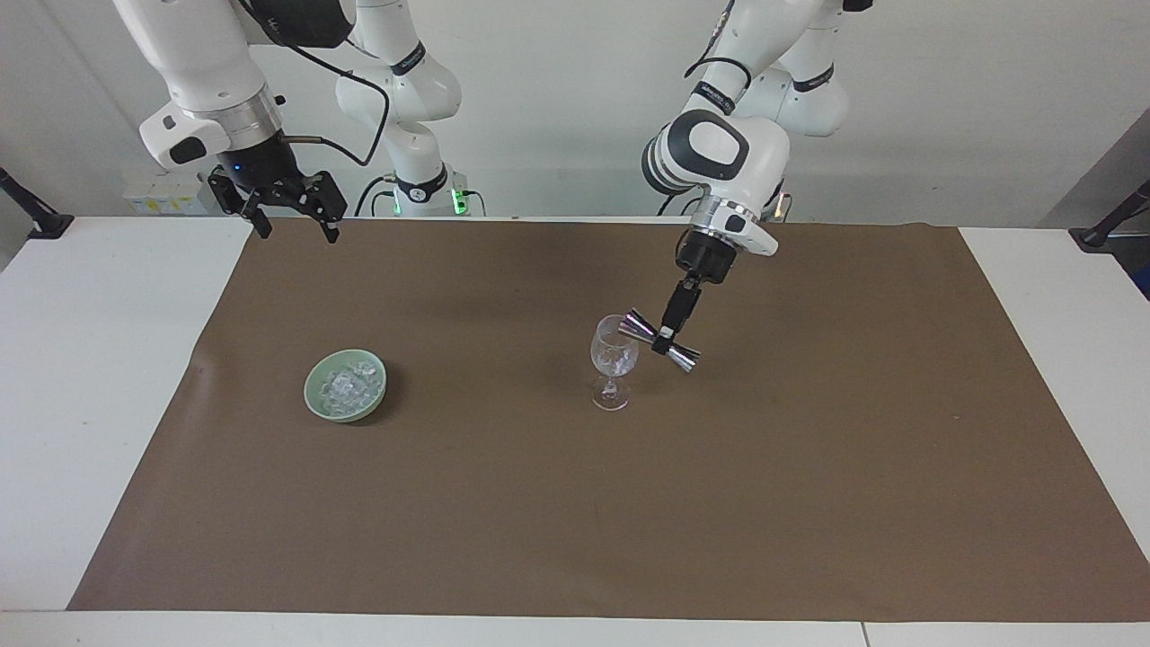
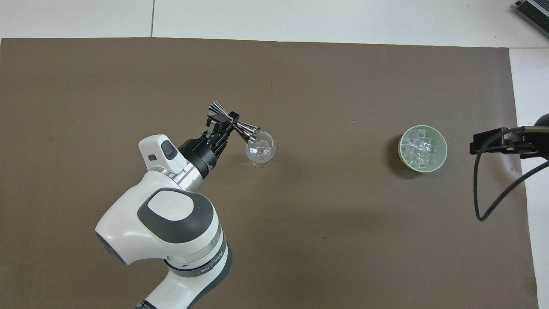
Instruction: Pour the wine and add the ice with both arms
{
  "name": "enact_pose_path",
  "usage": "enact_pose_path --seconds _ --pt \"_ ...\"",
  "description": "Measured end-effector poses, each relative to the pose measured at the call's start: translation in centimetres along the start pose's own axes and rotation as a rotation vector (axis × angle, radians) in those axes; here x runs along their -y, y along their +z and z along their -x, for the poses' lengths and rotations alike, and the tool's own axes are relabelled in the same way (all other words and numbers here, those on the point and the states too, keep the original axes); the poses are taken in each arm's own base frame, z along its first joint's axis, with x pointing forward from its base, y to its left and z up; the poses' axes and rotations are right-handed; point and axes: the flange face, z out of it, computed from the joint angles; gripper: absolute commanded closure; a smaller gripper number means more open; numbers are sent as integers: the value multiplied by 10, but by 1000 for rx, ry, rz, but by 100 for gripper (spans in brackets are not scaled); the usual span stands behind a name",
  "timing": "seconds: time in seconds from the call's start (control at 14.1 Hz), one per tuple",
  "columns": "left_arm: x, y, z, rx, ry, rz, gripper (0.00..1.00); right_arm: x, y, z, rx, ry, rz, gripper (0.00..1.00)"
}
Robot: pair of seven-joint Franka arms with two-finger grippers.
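Note:
A clear stemmed glass (image 1: 614, 359) (image 2: 260, 151) stands upright in the middle of the brown mat. My left gripper (image 1: 666, 339) (image 2: 227, 122) is shut on the waist of a shiny metal jigger (image 1: 661, 341) (image 2: 233, 123). The jigger lies tilted, one mouth at the glass's rim. Ice (image 1: 348, 385) (image 2: 421, 149) fills a pale green bowl (image 1: 314, 395) (image 2: 443, 146) toward the right arm's end of the table. My right gripper (image 1: 289, 216) hangs open in the air over the mat near its right-hand edge and waits. No wine shows.
The brown mat (image 1: 575, 503) (image 2: 300, 240) covers most of the white table (image 1: 81, 377). A black cable (image 2: 493, 197) loops down from the right arm. Black clamps (image 1: 36, 211) sit at the table's corners by the robots.

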Motion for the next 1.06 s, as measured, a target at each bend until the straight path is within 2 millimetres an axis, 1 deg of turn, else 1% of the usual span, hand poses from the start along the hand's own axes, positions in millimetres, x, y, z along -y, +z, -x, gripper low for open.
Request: enact_pose_path --seconds 0.14,0.57,1.06 --pt "-2 -1 1 -10 22 -1 100 0 0 0 0 0 0 0" --pt "-6 0 13 -23 97 -11 100 0 0 0 0 0 0 0" --pt "-10 -1 16 -40 194 -15 100 0 0 0 0 0 0 0"
